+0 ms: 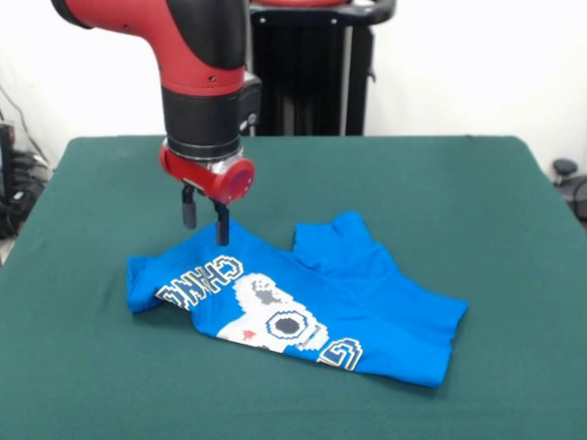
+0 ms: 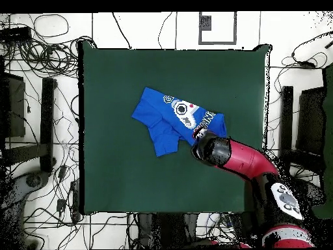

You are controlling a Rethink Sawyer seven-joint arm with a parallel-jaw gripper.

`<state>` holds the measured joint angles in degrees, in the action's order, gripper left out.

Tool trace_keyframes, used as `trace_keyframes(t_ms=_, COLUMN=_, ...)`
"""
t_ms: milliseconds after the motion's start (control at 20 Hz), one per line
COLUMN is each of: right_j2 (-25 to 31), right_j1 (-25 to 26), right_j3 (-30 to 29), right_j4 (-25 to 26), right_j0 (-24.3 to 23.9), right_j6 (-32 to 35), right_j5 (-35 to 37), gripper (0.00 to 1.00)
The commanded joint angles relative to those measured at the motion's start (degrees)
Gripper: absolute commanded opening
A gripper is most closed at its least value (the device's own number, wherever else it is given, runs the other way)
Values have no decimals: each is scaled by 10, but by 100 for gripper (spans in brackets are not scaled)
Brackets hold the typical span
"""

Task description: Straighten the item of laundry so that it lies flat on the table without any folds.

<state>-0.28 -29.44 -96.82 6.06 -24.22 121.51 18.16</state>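
Note:
The bright blue T-shirt (image 1: 367, 302) lies crumpled near the middle of the dark green table (image 1: 440, 183), graphic side up, with a folded sleeve at its far edge. In the overhead view the shirt (image 2: 170, 120) lies above the arm's wrist. My gripper (image 1: 204, 225) hangs at the shirt's far left edge. Its two dark fingers stand apart: one fingertip (image 1: 221, 234) hovers above the raised cloth edge, the other hangs over bare table. In the overhead view the wrist hides the gripper.
The robot's black pedestal (image 1: 312, 73) stands behind the table's far edge. Cables and stands lie on the floor around the table (image 2: 117, 169) in the overhead view.

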Motion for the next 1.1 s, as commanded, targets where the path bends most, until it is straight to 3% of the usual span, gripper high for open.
trace_keyframes(t_ms=50, right_j2=6, right_j1=11, right_j3=-64, right_j4=6, right_j0=8, right_j6=57, right_j5=12, gripper=100)
trace_keyframes(t_ms=1100, right_j2=16, right_j1=23, right_j3=-84, right_j4=19, right_j0=-29, right_j6=38, right_j5=-16, gripper=100)
